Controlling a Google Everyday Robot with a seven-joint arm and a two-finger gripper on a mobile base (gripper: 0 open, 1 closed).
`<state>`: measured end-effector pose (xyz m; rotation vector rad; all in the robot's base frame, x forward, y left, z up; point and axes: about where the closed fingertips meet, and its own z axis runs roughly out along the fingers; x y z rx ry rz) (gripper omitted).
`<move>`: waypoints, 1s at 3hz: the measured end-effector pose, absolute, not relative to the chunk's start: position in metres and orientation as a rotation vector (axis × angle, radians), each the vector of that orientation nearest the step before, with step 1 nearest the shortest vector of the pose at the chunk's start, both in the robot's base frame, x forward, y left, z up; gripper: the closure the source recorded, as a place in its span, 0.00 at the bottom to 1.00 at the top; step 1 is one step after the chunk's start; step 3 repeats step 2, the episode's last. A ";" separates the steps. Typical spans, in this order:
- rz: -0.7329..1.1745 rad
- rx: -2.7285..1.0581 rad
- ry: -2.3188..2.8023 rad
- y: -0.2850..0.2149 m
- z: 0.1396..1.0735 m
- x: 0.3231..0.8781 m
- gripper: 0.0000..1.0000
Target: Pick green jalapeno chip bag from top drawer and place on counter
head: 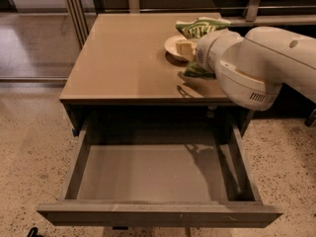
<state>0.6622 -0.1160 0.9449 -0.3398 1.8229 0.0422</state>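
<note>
At the far right corner of the desk (123,58): we see the green jalapeno chip bag (203,26) lying on the tan top, crinkled, with white lettering facing up. Its near part is hidden behind the white arm (261,63).
Bowl: a shallow white bowl (173,44) sits on the desk just beside the bag, on the side toward the desk's middle.
Pincer: the pincer (190,49) is at the tip of the white arm, low over the far right part of the desk, next to the bowl and the bag. The thick wrist covers most of it, but it is wide open.
Green patch: a green patch (195,71) shows on the desk under the wrist, toward the right edge. It belongs to the same bag.
Arm: it reaches in across the desk's right edge, and its bulky joint hangs over the near right corner.
Top drawer: the top drawer (148,174) stands open below the desk's near edge. We see its flat grey bottom, low sides and thick front panel, with the arm's shadow across its right half.
Desk surface: the left half is smooth and slightly glossy.
Floor: a speckled floor (29,147) lies around the desk and the drawer.
</note>
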 end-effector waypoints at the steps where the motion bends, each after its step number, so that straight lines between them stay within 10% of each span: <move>1: 0.042 -0.340 1.822 -0.116 0.945 0.662 0.00; 3: 0.042 -0.340 1.822 -0.116 0.945 0.662 0.00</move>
